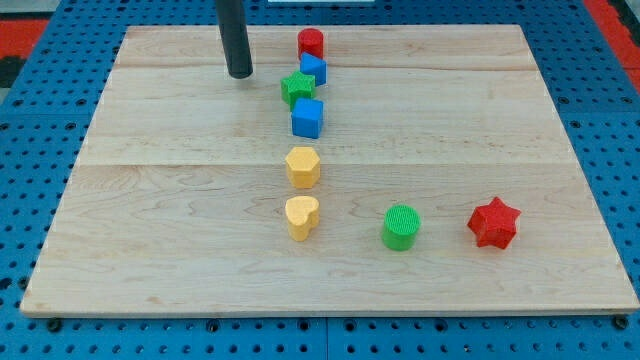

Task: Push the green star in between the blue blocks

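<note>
Tip (240, 75) down on the wooden surface (150, 220) near the view's top, left of the block column and apart from every block. No fingers on this rig, just a straight dark rod, so nothing clenched or released. Green star (297, 88) wedged between the two blue blocks: upper blue block (314, 69) touching at its upper right, blue cube (307, 117) just below and touching or nearly so. Red cylinder (311, 43) at the column's top, against the upper blue block. Further down the same line, yellow hexagon (303, 166), then yellow heart (301, 216) just beneath. Green cylinder (401, 227) toward the view's lower right, red star (494, 222) right of it, well apart.
</note>
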